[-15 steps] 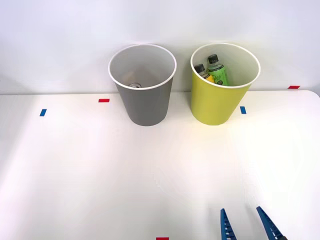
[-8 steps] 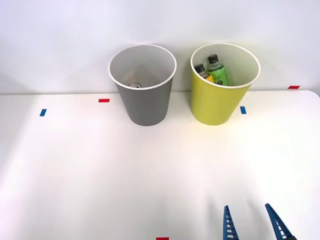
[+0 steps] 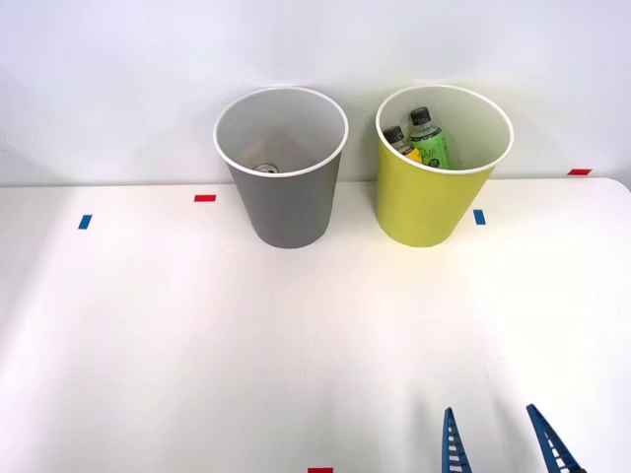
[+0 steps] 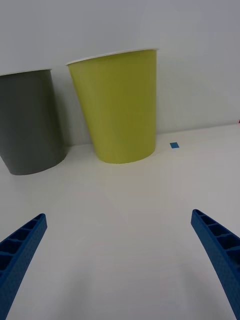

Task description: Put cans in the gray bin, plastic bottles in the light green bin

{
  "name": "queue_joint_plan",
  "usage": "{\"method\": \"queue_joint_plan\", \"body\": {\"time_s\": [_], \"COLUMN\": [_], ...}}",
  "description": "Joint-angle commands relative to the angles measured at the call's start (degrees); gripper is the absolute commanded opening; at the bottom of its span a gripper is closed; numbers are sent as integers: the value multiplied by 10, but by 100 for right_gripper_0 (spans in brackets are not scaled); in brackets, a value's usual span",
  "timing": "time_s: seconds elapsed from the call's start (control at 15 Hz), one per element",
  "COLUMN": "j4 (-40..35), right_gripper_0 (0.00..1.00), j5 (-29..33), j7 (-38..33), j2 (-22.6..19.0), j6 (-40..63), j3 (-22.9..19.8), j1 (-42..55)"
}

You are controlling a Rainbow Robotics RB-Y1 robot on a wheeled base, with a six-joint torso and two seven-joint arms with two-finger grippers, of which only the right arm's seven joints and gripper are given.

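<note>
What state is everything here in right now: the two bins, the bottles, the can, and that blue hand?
gray bin: upright on the table, a can inside.
can: at the bottom of the gray bin.
light green bin: upright, two bottles inside.
green bottle: in the light green bin, cap up.
yellow-label bottle: in the light green bin, leaning beside the green one.
right hand: open, empty, above the table.

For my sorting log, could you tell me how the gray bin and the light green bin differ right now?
The gray bin stands to the robot's left of the light green bin. The gray bin holds one silvery can, the light green bin two dark-capped plastic bottles. Both are upright, round, tapered, white-rimmed and alike in size.
</note>
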Motion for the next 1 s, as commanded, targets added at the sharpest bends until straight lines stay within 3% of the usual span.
{"method": "queue_joint_plan", "body": {"time_s": [0.07, 1.0], "j4": [0, 0], "right_gripper_0": [100, 100], "j5": [0, 0], "j7": [0, 0], "j2": [0, 0], "j6": [0, 0], "j3": [0, 0], "j1": [0, 0]}}
